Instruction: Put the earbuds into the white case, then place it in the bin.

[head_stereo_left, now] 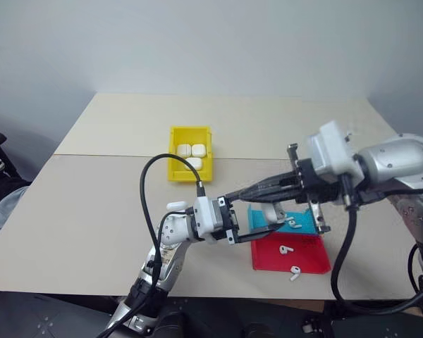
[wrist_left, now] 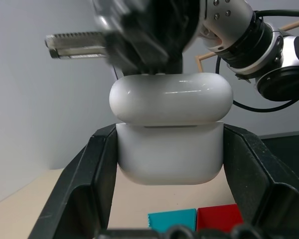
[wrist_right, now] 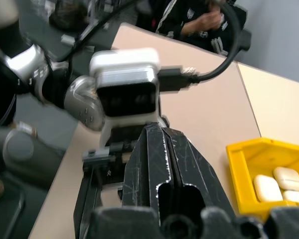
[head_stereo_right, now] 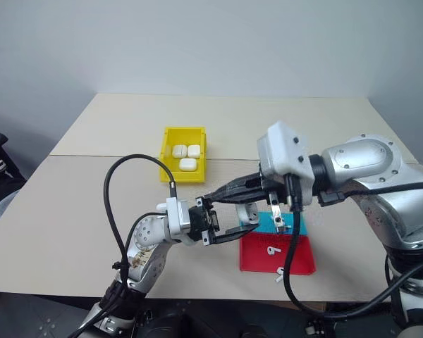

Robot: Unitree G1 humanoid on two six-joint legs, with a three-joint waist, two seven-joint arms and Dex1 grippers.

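My left gripper (head_stereo_left: 268,218) is shut on the white case (wrist_left: 170,152), which is held above the table by its lower body between the two fingers (wrist_left: 89,174). The case's lid (wrist_left: 170,98) sits down on the body. My right gripper (head_stereo_left: 254,189) is shut, its fingers (wrist_right: 164,154) pressed together, and it reaches across just above the case. Two earbuds (head_stereo_left: 287,249) (head_stereo_left: 295,273) lie on the red tray (head_stereo_left: 307,257). Two more earbuds lie on the blue tray (head_stereo_left: 303,227). The yellow bin (head_stereo_left: 175,151) stands mid-table beyond both grippers.
Three white cases (head_stereo_left: 190,155) lie inside the bin. The red and blue trays sit one behind the other near the table's front edge, under my right arm. A black cable (head_stereo_left: 149,204) loops off my left wrist. A person (wrist_right: 204,20) sits off the table's left side.
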